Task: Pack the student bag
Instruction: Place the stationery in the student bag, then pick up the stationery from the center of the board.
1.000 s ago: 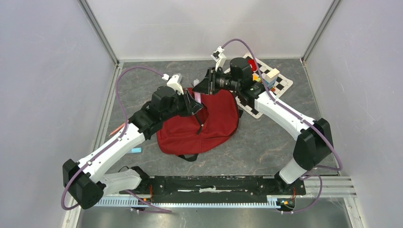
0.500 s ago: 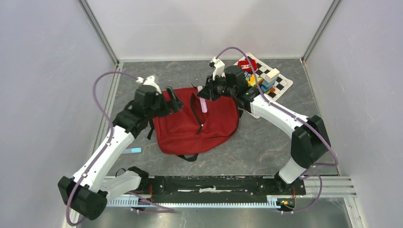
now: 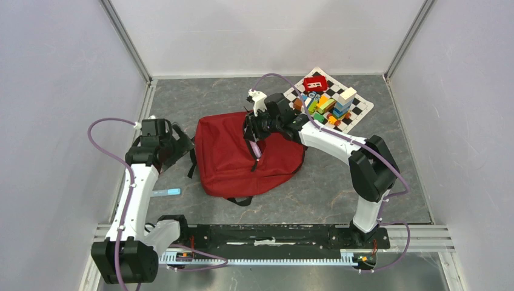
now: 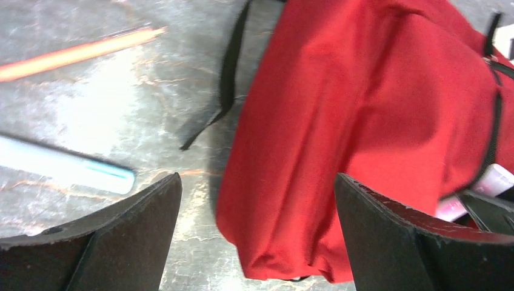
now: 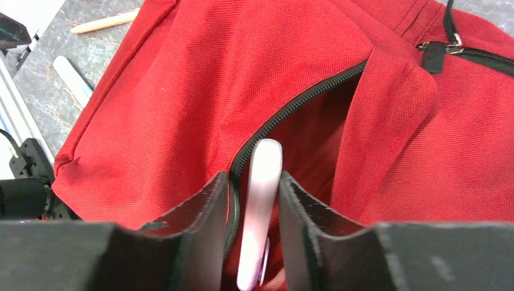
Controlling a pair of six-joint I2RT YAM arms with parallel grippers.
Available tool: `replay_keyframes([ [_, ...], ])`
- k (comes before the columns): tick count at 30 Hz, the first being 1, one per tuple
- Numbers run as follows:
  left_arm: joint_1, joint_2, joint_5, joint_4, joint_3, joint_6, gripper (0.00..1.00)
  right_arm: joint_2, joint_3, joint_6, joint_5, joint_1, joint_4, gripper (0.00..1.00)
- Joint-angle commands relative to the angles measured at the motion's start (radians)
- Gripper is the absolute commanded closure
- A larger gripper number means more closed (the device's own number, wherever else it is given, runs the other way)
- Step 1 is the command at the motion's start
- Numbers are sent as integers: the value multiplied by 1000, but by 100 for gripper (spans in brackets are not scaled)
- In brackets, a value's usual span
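Red bag (image 3: 248, 160) lies mid-table, your right gripper (image 5: 253, 179) opening around a pink item (image 5: 262, 163) at its open zip (image 5: 303, 103): you look mid-insertion, so finish releasing it, while your left gripper (image 4: 257, 177) hangs wide open at the bag's 9 o'clock.

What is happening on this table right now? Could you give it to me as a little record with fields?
Bag: dark-red backpack, lying flat, zipper partly open
Right pincer: opening around a pale pink object at the zipper opening
Left pincer: open, holding nothing, beside the backpack
Loose on table: light-blue stick, orange pencil
Far corner: toy blocks on a checkered mat
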Motion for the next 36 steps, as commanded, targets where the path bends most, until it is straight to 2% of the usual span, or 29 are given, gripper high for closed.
replay_keyframes([
  [1,75,-8,-34,-24,-55,-29,0,-9,69,-8,13,4,7,54],
  [5,104,-5,-118,-12,-108,-56,0,-24,85,-9,34,3,-6,44],
  [8,127,-16,-179,-19,-146,-82,0,-45,100,-17,49,3,-11,41],
  [14,250,-50,-270,-76,-226,-179,0,-104,155,-76,69,-7,-45,35],
  [19,281,-65,-345,-80,-243,-225,0,-150,160,-100,78,-33,-46,34],
  [23,315,-33,-353,-74,-282,-261,0,-158,162,-85,41,-59,-46,33],
  [29,427,-25,-311,1,-366,-282,0,-158,157,-69,16,-86,-46,34],
  [36,471,10,-271,97,-414,-297,3,-138,170,-42,-23,-89,-46,37],
])
